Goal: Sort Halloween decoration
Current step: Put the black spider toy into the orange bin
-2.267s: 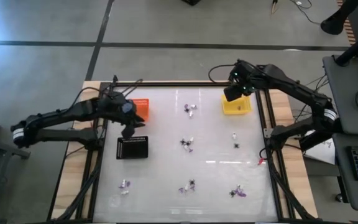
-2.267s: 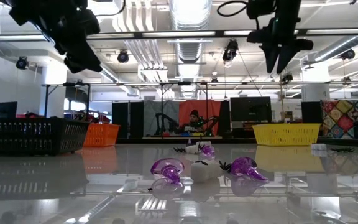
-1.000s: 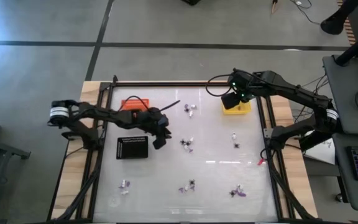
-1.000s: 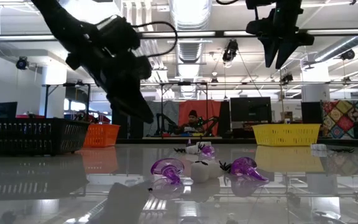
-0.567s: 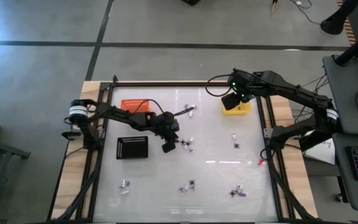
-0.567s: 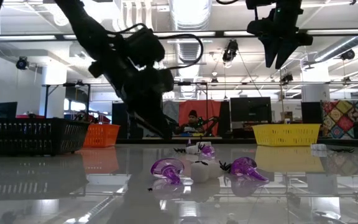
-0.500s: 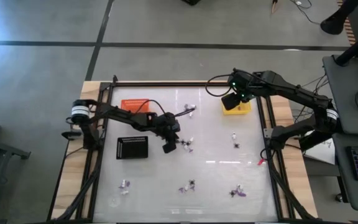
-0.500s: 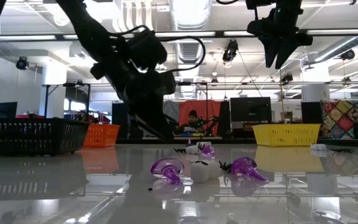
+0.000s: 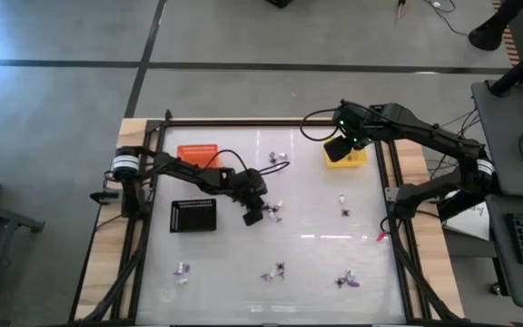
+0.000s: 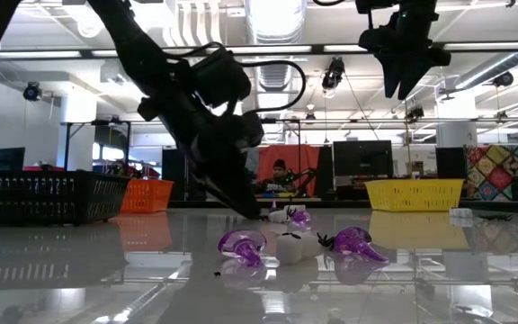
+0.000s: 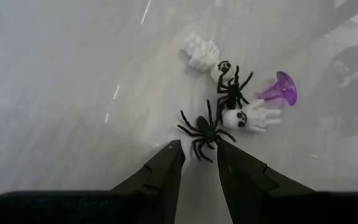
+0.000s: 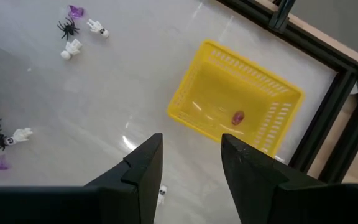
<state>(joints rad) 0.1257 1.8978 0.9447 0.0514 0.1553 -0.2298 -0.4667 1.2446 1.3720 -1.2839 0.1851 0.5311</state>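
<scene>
— Reaching low over the middle of the table (image 9: 316,254), the left pincer (image 11: 197,155) has its fingers apart, one on each side of a black spider (image 11: 202,132). Is it gripping it?

— No. The spider lies flat on the table, its rear legs between the fingertips, nothing clamped.

— What lies beside it?

— A second spider (image 11: 232,92), two white skeletons (image 11: 248,118) and a purple trinket (image 11: 282,90), all close together just past the first spider.

— And the right pincer (image 12: 190,165)?

— Hanging high above the table's far right, fingers apart and empty, over the table just beside the yellow tray (image 12: 194,87). One small orange-brown piece (image 12: 237,116) sits inside that tray.

— Other decorations?

— Small clusters are scattered over the table: one at the far edge (image 9: 278,161), one on the right (image 9: 343,205), three along the near edge (image 9: 278,272). The black tray (image 9: 193,215) and orange tray (image 9: 198,151) stand on the left.
</scene>
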